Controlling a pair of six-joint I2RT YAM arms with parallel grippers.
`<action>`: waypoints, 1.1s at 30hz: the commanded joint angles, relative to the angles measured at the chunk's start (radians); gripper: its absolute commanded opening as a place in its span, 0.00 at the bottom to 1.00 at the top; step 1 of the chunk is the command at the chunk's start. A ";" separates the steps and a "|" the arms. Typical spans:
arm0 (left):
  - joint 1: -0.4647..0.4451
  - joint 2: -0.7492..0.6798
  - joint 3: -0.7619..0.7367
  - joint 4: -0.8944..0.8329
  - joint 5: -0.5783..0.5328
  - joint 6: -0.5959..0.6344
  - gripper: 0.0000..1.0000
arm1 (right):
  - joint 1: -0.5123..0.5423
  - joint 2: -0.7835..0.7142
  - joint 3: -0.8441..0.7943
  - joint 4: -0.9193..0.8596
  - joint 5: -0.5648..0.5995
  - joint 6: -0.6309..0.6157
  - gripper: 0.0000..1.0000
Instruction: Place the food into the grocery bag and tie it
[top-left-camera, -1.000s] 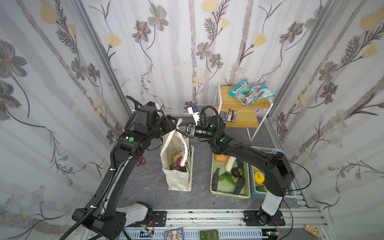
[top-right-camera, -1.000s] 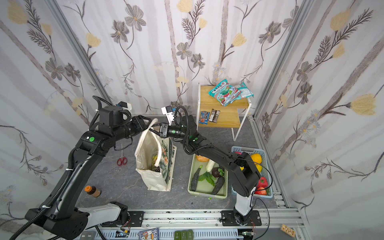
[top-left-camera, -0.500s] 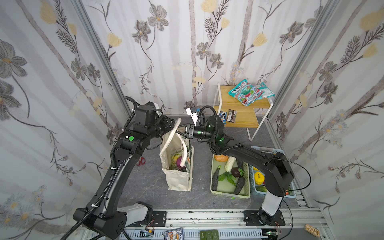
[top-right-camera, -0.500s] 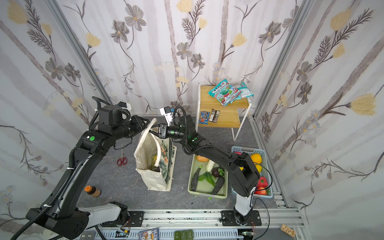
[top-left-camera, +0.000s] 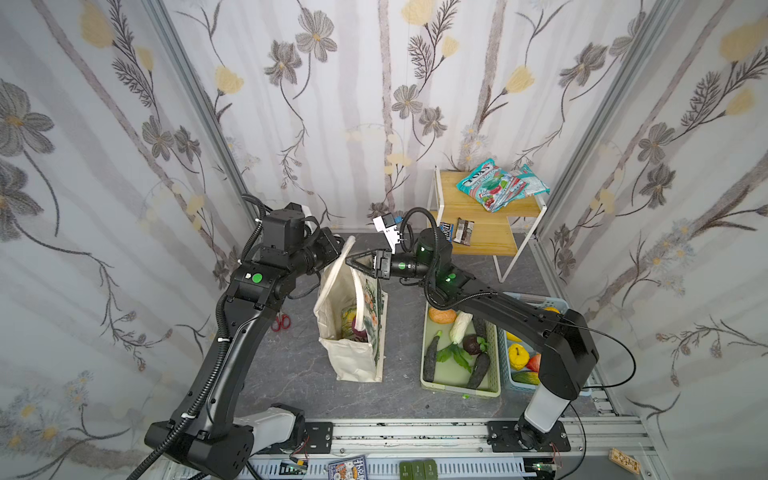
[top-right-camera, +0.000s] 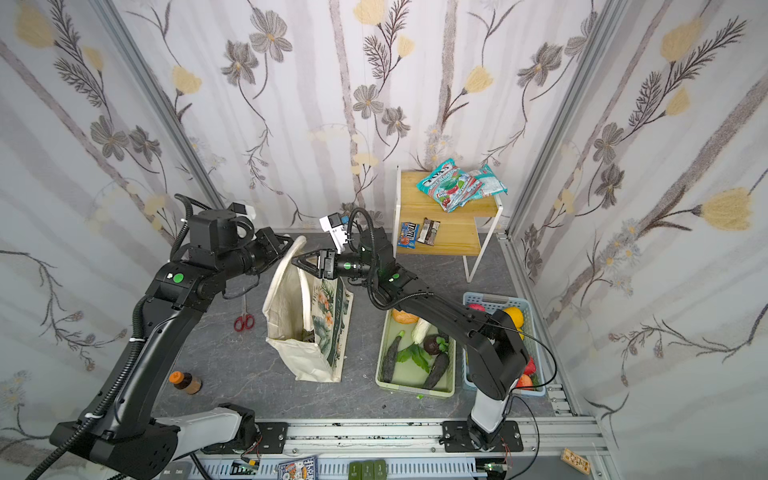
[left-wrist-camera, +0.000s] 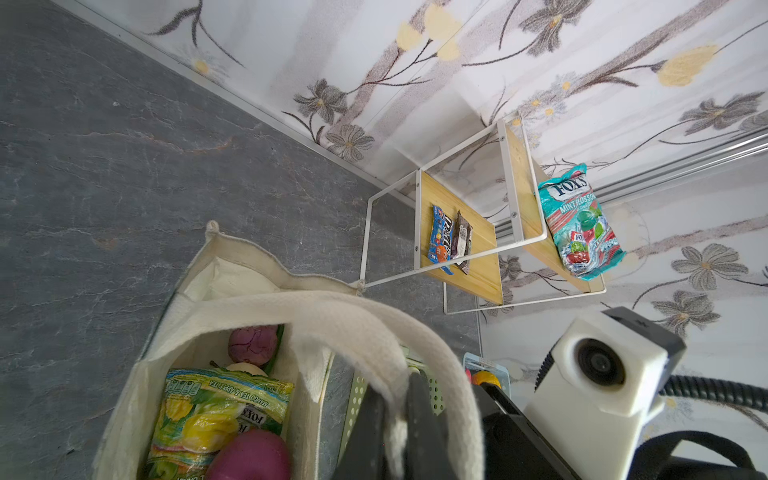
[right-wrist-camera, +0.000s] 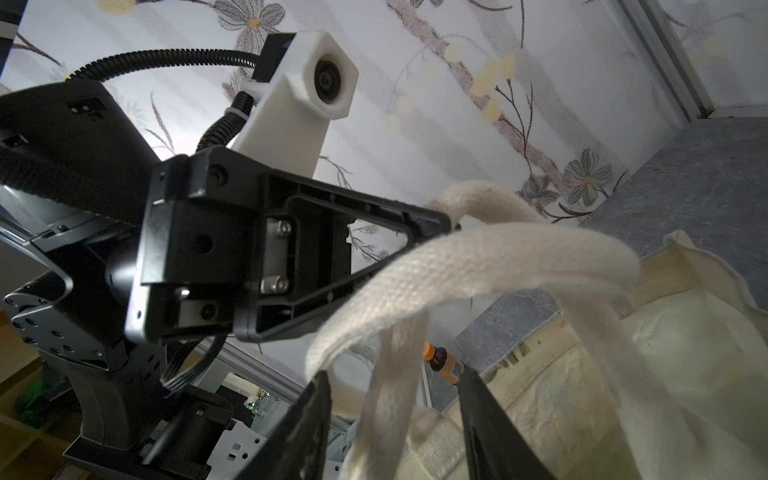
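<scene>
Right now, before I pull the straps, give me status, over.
Left tool shut on strap. Right tool open, strap between its jaws. Bag upright, packet and onions inside, untied. Nothing blocking.

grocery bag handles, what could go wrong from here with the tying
1. The left jaws are shut on one strap; a hard pull could tip the tall grocery bag and spill the snack packet.
2. The right jaws stand open around a strap, so it may slip free.

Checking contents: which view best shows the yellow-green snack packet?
Left wrist view: the yellow-green plastic snack packet lies plainly inside the cream canvas grocery bag. A top view shows a sliver; the right wrist view, none.
</scene>
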 joint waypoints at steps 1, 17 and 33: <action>0.011 -0.010 0.002 0.061 0.026 -0.021 0.02 | -0.004 -0.041 -0.036 -0.052 0.019 -0.066 0.54; 0.014 -0.017 0.012 0.058 0.045 -0.017 0.02 | -0.034 -0.103 -0.162 -0.139 0.076 -0.185 0.53; 0.012 -0.004 0.026 0.067 0.094 -0.037 0.01 | 0.061 0.086 -0.089 0.343 -0.245 -0.158 0.53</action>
